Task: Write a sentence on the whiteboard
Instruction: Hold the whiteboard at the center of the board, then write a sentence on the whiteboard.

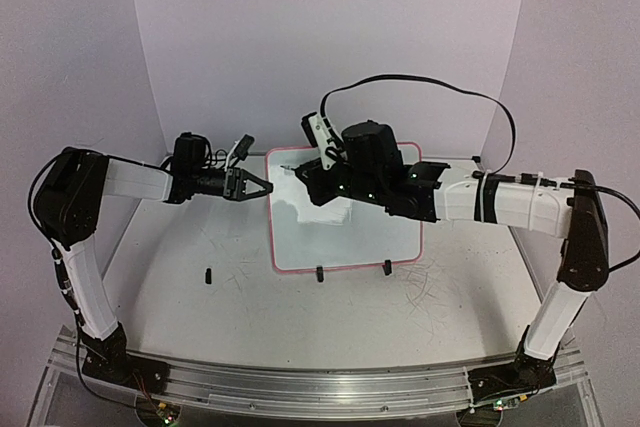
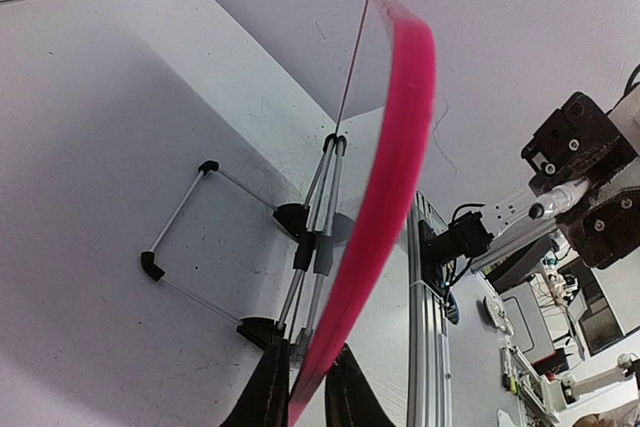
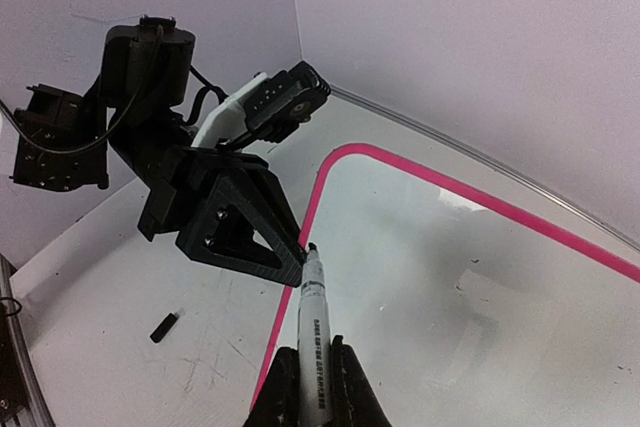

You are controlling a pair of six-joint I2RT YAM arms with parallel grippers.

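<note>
The whiteboard [image 1: 380, 242] is found at the middle of the tabletop [image 1: 200, 332], nearer the far edge than the near one, with its two black clip feet along its near side. Its face is bare where it shows, and nothing of the sentence can be made out on it.

The board is judged to be light and stiff: a thin sheet in a narrow pink frame [image 2: 395, 147], propped from behind on a wire stand [image 2: 180, 212]. It would be pushed away or tipped easily by the pressure of a pen. The slick white face offers no hold, so the frame is the place to take it, and there it is taken. The left gripper [image 1: 262, 186] is closed on the left edge of the frame, one of its fingers [image 2: 265, 397] on each face. How firmly the frame is pinched cannot be told from the wrist view, where the fingers are cut off by the bottom of the picture.

The right gripper [image 3: 312, 372] is clamped on a marker [image 3: 310, 307], held by its barrel with the tip pointing forward. The tip is seen just beside the frame at the board's far left corner, close to the left gripper's fingers (a crowded spot, so contact between the two is judged a risk). The marker itself is judged light, rigid and smooth, and likely to slide in the grip if it is pressed hard.

No container is seen in any view. A small black piece [image 1: 208, 275] lies loose on the tabletop, toward the near edge and left of the board.
</note>
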